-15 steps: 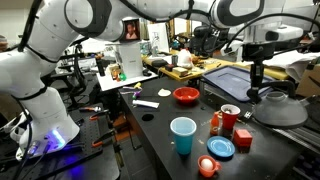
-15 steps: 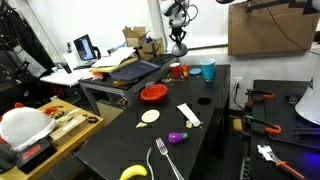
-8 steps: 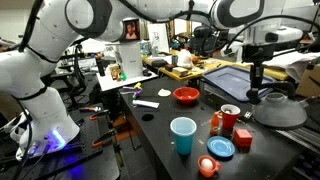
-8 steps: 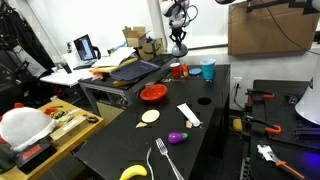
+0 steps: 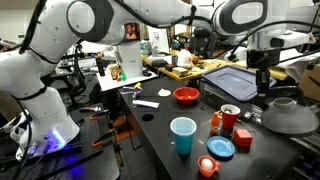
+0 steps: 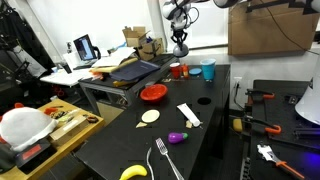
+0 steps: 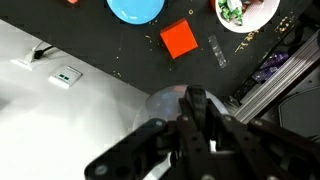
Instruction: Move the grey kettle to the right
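- Starting at the near edge of the black table (image 5: 150, 130) in an exterior view: a small orange-red round item (image 5: 208, 166), with the blue plate (image 5: 221, 148) just beside it and the red block (image 5: 242, 138) next to the plate.
- The blue cup (image 5: 183, 135) is upright, left of the plate and not touching it.
- One row back, a red cup (image 5: 228, 117) has an orange item (image 5: 216, 124) right against it.
- Farther back, the red bowl (image 5: 186, 95) has a white tube (image 5: 146, 103) lying flat to its left.
- The grey kettle (image 5: 292, 115) is held in the air above the right end of the table, beyond the red block and well apart from the blue cup.
- The gripper (image 5: 263, 93) comes straight down onto the kettle's top, at the side facing the red cup.
- In the wrist view the gripper (image 7: 195, 100) has its fingers drawn close together over the kettle's grey dome (image 7: 163, 103). It reads as pinching the top handle, but the contact itself is blurred.
- Past the kettle in that view are the red block (image 7: 179, 39), the blue plate (image 7: 135, 8) and the red cup with something green in it (image 7: 245, 10).
- From the opposite end, in an exterior view: a banana (image 6: 133, 173) and fork (image 6: 165, 160) are nearest, then a purple item (image 6: 177, 137), the white tube (image 6: 188, 115) and the red bowl (image 6: 153, 93).
- The blue cup (image 6: 208, 69) and the gripper (image 6: 179, 45) are at the far end.
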Robot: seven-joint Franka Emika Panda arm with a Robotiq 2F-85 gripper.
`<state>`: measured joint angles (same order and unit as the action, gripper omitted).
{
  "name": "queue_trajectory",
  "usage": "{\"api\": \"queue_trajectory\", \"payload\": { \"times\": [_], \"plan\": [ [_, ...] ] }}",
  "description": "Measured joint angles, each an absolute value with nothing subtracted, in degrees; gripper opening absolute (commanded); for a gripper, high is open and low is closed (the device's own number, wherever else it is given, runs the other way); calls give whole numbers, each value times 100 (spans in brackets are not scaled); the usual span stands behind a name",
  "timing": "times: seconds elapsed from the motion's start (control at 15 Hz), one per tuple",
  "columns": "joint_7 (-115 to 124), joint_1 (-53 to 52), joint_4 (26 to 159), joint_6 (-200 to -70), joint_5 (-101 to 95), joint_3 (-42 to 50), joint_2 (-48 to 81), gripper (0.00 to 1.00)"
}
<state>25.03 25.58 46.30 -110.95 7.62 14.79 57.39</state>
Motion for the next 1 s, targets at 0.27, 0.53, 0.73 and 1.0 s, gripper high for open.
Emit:
{"api": "queue_trajectory", "payload": {
  "times": [0.27,0.53,0.73,1.0],
  "plan": [
    [2484,2795,4269,-11009,766,1358,5965,5],
    [2390,3020,3894,-10811,780,1194,6177,5],
    [2372,3134,3616,-10575,785,1057,6293,5],
    [2372,3170,3541,-10534,791,942,6324,5]
  ]
}}
